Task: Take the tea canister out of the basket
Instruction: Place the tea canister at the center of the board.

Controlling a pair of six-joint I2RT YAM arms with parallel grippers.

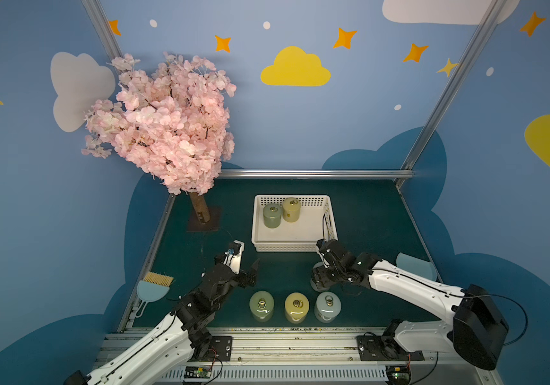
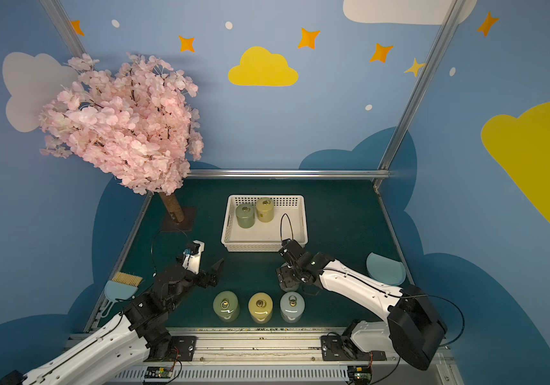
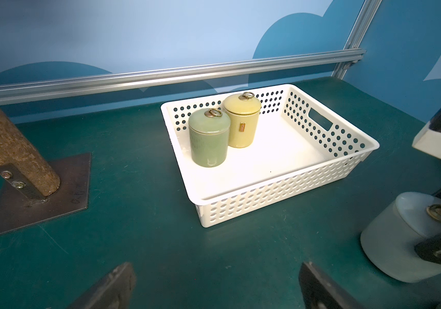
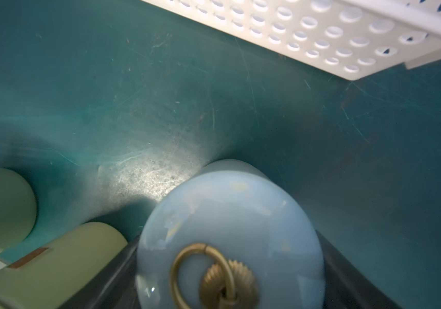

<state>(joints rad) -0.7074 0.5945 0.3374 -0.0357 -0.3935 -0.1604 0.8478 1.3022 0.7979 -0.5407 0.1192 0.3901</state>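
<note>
Glossy canister (image 4: 230,214), plastic basket (image 3: 275,199), scuffed tabletop (image 3: 139,235)

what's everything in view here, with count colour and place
basket: 1, white, far middle of table
basket canisters: 2, green and yellow, basket's far left
front-row canisters: 3, green, yellow, pale blue, near table edge
gripped canister: 1, pale blue, before basket's right corner
tree: 1, pink blossom, far left
dustpan with brush: 1, pale blue, left edge
curved piece: 1, pale blue, right edge
table: 1, dark green
left gripper: 1, black, open, empty
right gripper: 1, black, shut on gripped canister
</note>
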